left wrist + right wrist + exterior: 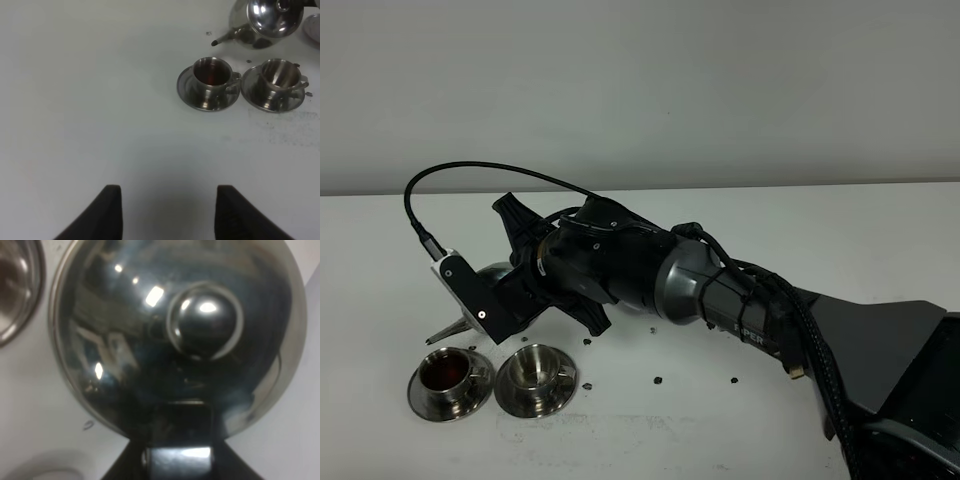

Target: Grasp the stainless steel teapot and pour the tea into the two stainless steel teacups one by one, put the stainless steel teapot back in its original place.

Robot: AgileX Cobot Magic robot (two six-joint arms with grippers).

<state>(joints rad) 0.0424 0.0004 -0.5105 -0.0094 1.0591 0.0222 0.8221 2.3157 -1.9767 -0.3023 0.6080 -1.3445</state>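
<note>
The stainless steel teapot (pixel 267 20) is just behind the two teacups, its thin spout (pixel 448 330) pointing down and left, its tip behind the left cup. No stream of liquid shows. My right gripper (pixel 510 295) reaches across from the right and is shut on the teapot's loop handle (pixel 182 440). The right wrist view is filled by the lid and its knob (pixel 205 320). The left teacup (pixel 445 372) on its saucer holds dark reddish tea (pixel 210 75). The right teacup (pixel 535 368) looks empty, also in the left wrist view (pixel 280 75). My left gripper (pixel 167 215) is open and empty, well short of the cups.
The white table (pixel 740 440) carries small dark specks (pixel 658 380) near the cups. My right arm (pixel 720 290) lies low across the table's middle, with a black cable (pixel 470 172) looping above the wrist. A grey wall stands behind.
</note>
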